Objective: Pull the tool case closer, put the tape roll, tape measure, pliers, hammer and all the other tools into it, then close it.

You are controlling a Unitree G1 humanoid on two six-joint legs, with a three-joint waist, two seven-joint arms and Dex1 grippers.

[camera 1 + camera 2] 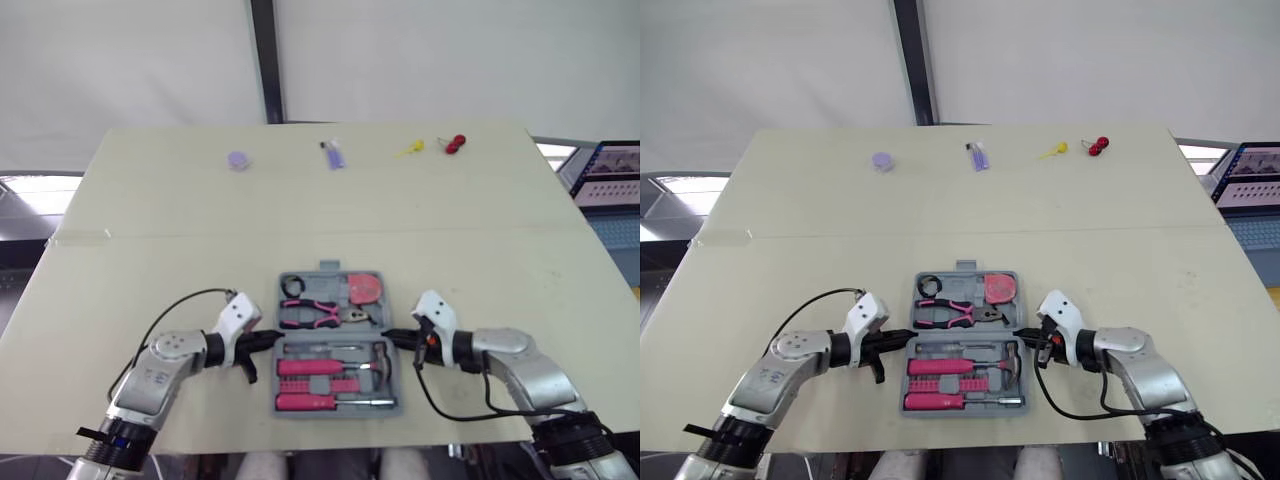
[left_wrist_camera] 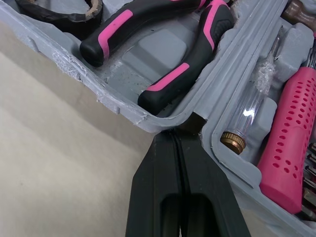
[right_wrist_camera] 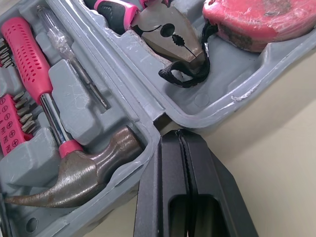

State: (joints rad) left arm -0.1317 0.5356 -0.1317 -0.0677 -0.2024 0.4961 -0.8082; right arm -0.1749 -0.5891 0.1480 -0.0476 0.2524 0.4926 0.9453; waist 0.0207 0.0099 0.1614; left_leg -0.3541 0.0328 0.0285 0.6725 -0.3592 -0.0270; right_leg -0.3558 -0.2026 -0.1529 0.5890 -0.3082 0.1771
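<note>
Left eye view showed the open, loaded tool case (image 1: 335, 334) near the table's (image 1: 150, 210) front edge; left gripper (image 1: 276, 339) and right gripper (image 1: 388, 338), fingers closed empty, sat at opposite ends of its crosswise hinge.

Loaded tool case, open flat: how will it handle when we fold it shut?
Probably heavy for its size: the tool case holds a hammer and pliers. Its moulded shell looks stiff, so should pivot, not flex. Tape measure may drop out as its half swings.
</note>
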